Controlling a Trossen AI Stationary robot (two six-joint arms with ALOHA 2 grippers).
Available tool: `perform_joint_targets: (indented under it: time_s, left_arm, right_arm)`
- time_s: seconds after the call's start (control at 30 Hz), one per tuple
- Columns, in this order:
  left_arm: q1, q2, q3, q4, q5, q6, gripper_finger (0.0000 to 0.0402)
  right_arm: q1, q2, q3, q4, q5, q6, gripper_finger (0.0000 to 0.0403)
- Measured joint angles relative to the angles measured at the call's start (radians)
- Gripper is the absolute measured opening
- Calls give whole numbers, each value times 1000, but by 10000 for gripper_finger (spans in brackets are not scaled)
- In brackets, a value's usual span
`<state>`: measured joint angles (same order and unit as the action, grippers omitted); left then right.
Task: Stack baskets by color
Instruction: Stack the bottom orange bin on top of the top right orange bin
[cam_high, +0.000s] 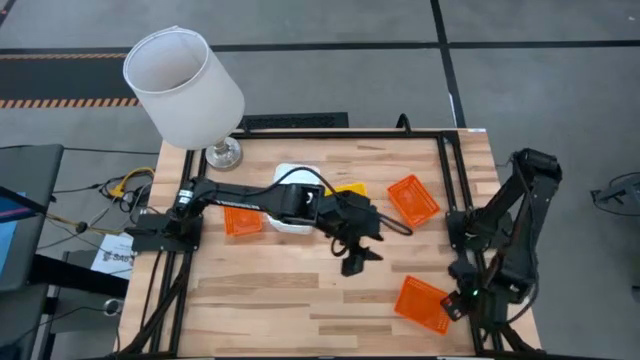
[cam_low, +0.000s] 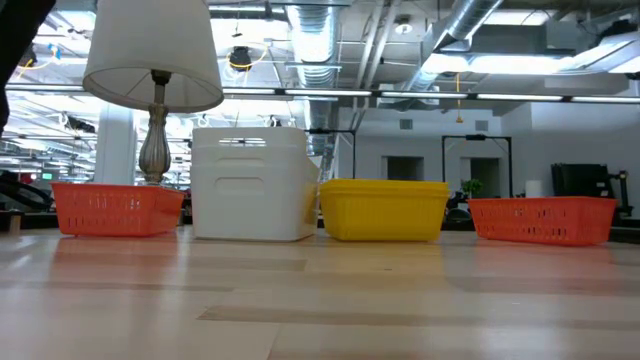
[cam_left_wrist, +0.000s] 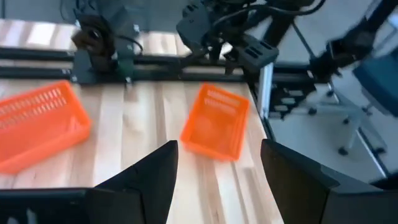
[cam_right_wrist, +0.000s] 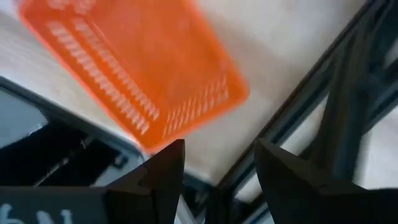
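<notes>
Three orange baskets lie apart on the wooden table: one at the left (cam_high: 243, 220), one at the far right (cam_high: 413, 200) and one at the near right (cam_high: 422, 303). A white stack of baskets (cam_high: 290, 200) stands at the middle, with a yellow stack (cam_low: 385, 208) beside it. My left gripper (cam_high: 355, 262) hangs open over the table's middle, clear of everything, and faces the near-right orange basket (cam_left_wrist: 214, 121). My right gripper (cam_right_wrist: 217, 168) is open and points down just beyond that basket's (cam_right_wrist: 130, 68) right end, above the table's right edge.
A lamp with a large white shade (cam_high: 185, 85) stands at the far left corner, its foot (cam_high: 224, 154) on the table. Black frame rails (cam_high: 450, 180) run along the table's right edge. Bare wood lies at the near middle (cam_high: 290, 300).
</notes>
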<state>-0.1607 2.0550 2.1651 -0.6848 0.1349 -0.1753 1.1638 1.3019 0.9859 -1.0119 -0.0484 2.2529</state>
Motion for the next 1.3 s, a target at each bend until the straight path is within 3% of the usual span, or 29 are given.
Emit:
perform_joint_targets:
  time_s: [0.17, 0.43, 0.77, 0.9, 1.07, 1.3]
  left_arm:
    - [-9, -62, 0, -115, -52, 40, 219]
    - [-7, -98, 0, -240, -91, 61, 219]
    - [15, -90, -11, -267, -149, 89, 219]
    - [39, -90, -13, -250, -160, 83, 219]
    - [61, -89, -91, -161, -139, 137, 219]
    - [95, -55, -298, 147, -8, 197, 219]
  right_arm:
    - [-24, 131, 0, 94, -141, -33, 201]
    - [-129, 249, 0, 171, -156, -205, 185]
    - [-403, 246, 17, 262, 23, -806, 182]
    - [-453, 217, 59, 254, 55, -988, 182]
    - [-419, 132, 101, 179, 61, -955, 182]
    - [-265, 29, 107, 110, 196, -681, 182]
